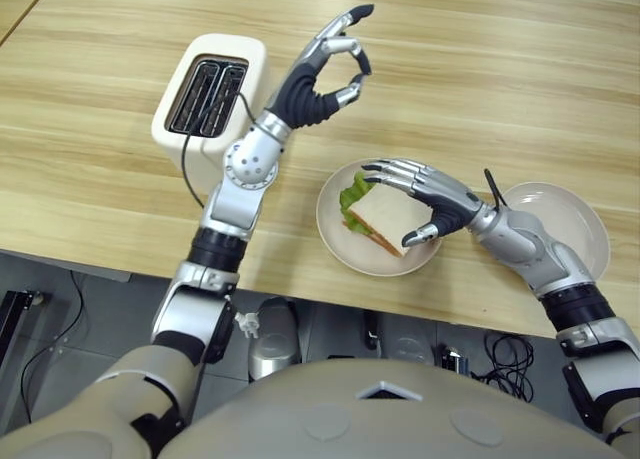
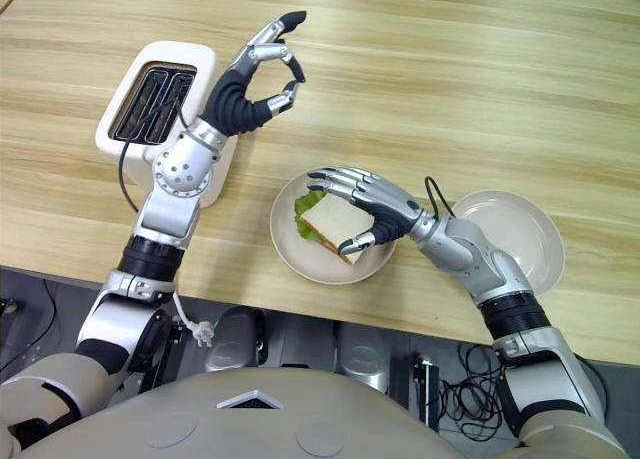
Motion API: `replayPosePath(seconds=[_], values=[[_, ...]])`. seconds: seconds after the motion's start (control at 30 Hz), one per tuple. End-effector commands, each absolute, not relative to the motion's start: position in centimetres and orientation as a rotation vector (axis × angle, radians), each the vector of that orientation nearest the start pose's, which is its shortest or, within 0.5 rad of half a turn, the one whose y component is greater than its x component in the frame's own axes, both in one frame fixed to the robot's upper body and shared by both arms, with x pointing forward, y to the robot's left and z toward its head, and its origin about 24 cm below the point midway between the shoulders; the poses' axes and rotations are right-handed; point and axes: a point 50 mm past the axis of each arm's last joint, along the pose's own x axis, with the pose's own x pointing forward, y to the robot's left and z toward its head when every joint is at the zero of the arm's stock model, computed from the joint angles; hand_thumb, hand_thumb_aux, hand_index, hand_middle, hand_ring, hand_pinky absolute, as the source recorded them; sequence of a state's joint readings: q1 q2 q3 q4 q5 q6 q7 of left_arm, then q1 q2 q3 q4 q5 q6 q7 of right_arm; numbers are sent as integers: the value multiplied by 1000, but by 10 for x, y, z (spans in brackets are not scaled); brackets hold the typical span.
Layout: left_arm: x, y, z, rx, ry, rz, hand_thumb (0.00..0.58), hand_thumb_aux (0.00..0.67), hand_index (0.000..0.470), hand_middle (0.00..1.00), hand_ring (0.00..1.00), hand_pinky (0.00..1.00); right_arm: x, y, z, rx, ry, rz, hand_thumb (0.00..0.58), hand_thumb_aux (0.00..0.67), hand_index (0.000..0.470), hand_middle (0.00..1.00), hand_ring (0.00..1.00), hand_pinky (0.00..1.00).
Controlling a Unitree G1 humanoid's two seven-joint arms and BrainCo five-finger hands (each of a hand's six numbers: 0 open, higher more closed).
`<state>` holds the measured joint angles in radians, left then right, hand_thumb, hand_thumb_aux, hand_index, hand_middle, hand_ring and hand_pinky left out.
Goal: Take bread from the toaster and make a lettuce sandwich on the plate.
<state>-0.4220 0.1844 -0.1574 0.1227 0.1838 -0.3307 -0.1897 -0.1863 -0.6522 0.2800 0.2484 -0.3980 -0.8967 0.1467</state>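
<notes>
Left eye view gives me the toaster (image 1: 208, 97) at the left of the wooden table (image 1: 480, 69), its cord (image 1: 186, 169) trailing toward the near edge. My left hand (image 1: 325, 74) hangs just right of the toaster, above the table, fingers curled into a loose ring with nothing in them. The sandwich (image 1: 385, 222) lies on the plate (image 1: 330, 231) near the table's front edge, with lettuce (image 1: 352, 193) sticking out on its left side. My right hand (image 1: 425, 194) is arched over the sandwich; it neither grips the bread nor rests on it. A second plate (image 1: 572, 207) sits just right of the first, under my right forearm
</notes>
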Motion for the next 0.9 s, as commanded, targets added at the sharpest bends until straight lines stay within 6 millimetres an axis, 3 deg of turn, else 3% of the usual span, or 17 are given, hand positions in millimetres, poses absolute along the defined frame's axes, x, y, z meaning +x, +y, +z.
replayPosePath(seconds=[0.03, 0.07, 0.1, 0.13, 0.17, 0.37, 0.5, 0.7, 0.9], values=[[291, 111, 161, 410, -625, -412, 580, 670, 460, 1000, 1000, 1000, 248, -175, 109, -883, -701, 711, 489, 405, 278, 0, 0, 0], [286, 113, 164, 397, -631, -417, 580, 670, 460, 1000, 1000, 1000, 250, -178, 116, -803, -698, 676, 580, 659, 453, 0, 0, 0], [280, 114, 164, 383, -630, -433, 580, 670, 460, 1000, 1000, 1000, 251, -181, 121, -706, -681, 647, 580, 659, 453, 0, 0, 0], [274, 114, 163, 362, -618, -461, 580, 670, 460, 1000, 1000, 1000, 252, -184, 123, -601, -651, 627, 580, 670, 460, 204, 204, 204], [267, 114, 160, 317, -593, -508, 580, 670, 460, 1000, 1000, 1000, 252, -189, 122, -502, -606, 614, 580, 670, 460, 1000, 1000, 1000], [226, 121, 126, 130, -368, -810, 580, 670, 460, 1000, 1000, 1000, 252, -226, 106, -147, -370, 583, 580, 670, 460, 1000, 1000, 1000], [203, 136, 102, 137, -198, -925, 580, 670, 460, 1000, 1000, 1000, 236, -241, 91, -68, -212, 741, 580, 670, 460, 1000, 1000, 1000], [188, 157, 68, 333, 24, -1006, 580, 670, 460, 1000, 1000, 1000, 197, -250, 61, -182, 110, 1080, 580, 670, 460, 1000, 1000, 1000], [187, 163, 36, 661, 124, -1040, 580, 670, 460, 1000, 1000, 1000, 177, -249, 39, -323, 314, 1239, 580, 670, 460, 1000, 1000, 1000]])
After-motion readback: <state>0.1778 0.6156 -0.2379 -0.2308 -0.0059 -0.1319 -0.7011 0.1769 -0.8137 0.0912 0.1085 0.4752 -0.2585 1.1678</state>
